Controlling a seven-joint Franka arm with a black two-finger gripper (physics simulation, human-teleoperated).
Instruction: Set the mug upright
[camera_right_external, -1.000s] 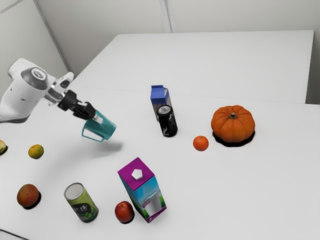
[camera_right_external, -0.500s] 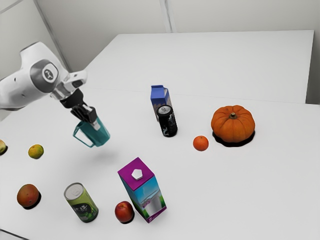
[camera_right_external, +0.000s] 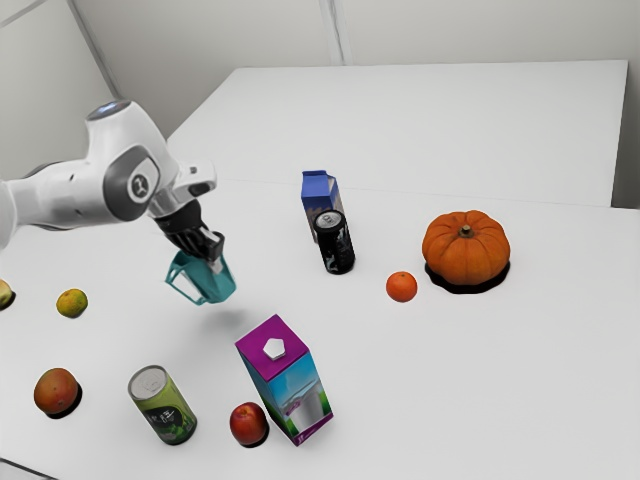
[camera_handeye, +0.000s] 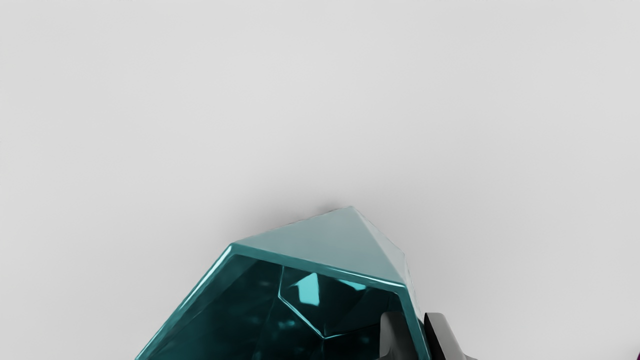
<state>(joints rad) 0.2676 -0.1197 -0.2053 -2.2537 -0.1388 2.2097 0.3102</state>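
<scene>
And here's the teal mug (camera_right_external: 217, 286), up in the air over the white table (camera_right_external: 450, 390), its shadow falling on the tabletop below, clear of its base! The claw (camera_right_external: 215, 262) has it by the wall near the rim, and the wrist view tells it beautifully: one finger (camera_handeye: 392, 334) inside the mug, the other finger (camera_handeye: 441, 334) outside, closed down with only that thin wall between them. The mug is tilted, not upright, its open mouth facing the wrist camera and its handle (camera_right_external: 183, 287) out toward the exterior view's left. Look around the table: nearest on the exterior view's right of the mug come the black can (camera_right_external: 336, 246) and, close behind it, the blue carton (camera_right_external: 320, 188); whether those two touch, I can't tell. Farther along that way, the small orange (camera_right_external: 402, 287) sits near the big pumpkin (camera_right_external: 466, 252). Down at the near side, the purple-topped carton (camera_right_external: 290, 385) stands with the red fruit (camera_right_external: 249, 424) just beside it, and the green can (camera_right_external: 166, 408) stands on that fruit's other side. Over toward the exterior view's left, there's the reddish-brown fruit (camera_right_external: 57, 391), the yellow-green fruit (camera_right_external: 72, 303) beyond it, and another fruit (camera_right_external: 4, 294) cut off by the very edge.
</scene>
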